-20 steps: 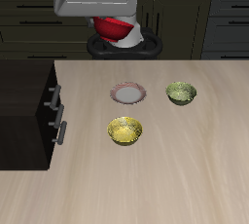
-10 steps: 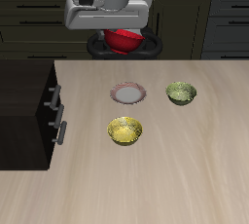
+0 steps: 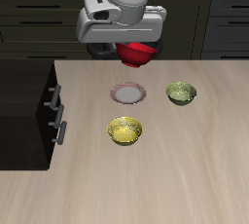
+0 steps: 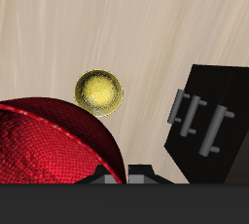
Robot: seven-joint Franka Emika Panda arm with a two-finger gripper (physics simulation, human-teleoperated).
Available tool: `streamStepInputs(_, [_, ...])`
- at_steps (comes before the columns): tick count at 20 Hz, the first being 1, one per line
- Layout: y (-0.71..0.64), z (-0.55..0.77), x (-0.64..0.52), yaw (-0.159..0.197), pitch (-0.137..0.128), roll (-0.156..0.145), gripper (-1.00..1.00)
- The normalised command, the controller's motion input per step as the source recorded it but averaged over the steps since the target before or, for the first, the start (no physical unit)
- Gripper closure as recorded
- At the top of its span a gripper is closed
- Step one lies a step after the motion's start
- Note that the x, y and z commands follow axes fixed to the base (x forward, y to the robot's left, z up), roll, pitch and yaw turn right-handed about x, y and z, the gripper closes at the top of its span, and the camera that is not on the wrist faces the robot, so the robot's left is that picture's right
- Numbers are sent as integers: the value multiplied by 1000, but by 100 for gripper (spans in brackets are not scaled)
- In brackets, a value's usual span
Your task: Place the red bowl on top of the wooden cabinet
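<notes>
The red bowl (image 3: 137,54) hangs in the air under the end effector (image 3: 135,47), clear of the desk (image 3: 195,160) and above its back part, which suits a carry: lifted this high it can pass over the other dishes without knocking them. In the wrist view the red bowl (image 4: 53,145) fills the space right against the end effector's base, with its rim at the fingers, so the fingers appear pinched on the bowl's wall, though the contact itself is hidden in both views. Below and nearer the front edge sit a small white plate (image 3: 128,93), an olive-green bowl (image 3: 181,93) beside it, and a yellow bowl (image 3: 124,130) nearest the front; all three rest apart from one another. The wooden cabinet (image 3: 24,111) stands at the desk's side with its drawer handles (image 3: 57,113) facing the dishes, well apart from the carried bowl, and its flat top looks bare where visible. The arm reaches forward from the back, wrist pointing down, its pale housing (image 3: 121,16) hovering over the bowl. The bowl has yet to travel sideways to the cabinet's top.
</notes>
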Motion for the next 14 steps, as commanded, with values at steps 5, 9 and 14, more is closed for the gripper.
streamStepInputs(5, [78,-21,72,-32,-6,12,100])
streamStepInputs(9, [32,16,-48,30,-11,14,100])
streamStepInputs(14, [-44,-48,-31,39,-1,28,100])
